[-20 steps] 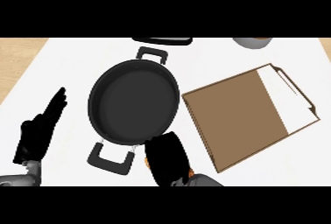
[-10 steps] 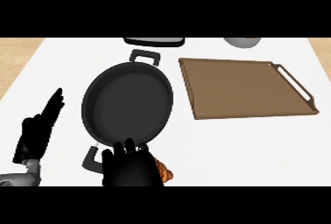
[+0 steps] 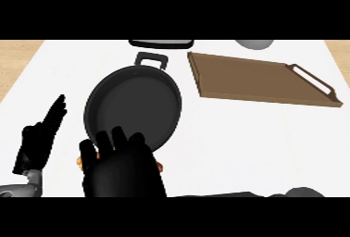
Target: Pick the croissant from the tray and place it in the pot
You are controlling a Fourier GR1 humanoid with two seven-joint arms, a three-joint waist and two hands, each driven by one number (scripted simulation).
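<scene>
— Over the pot point(image 3: 134, 107), near its lower rim, what blocks the view?
— Right hand point(image 3: 124, 169), fingers curled around the croissant point(image 3: 159, 165) (only orange slivers show).
— Surroundings?
— Tray point(image 3: 259, 81) sits well right; dark objects at the top edge point(image 3: 161, 43) are cut off.
— Left hand point(image 3: 41, 139)?
— Resting at the left edge, fingers straight.

Bright, even light washes the white counter point(image 3: 226, 134) nearly shadowless, while the black pot point(image 3: 133, 104) shows no glare.
</scene>
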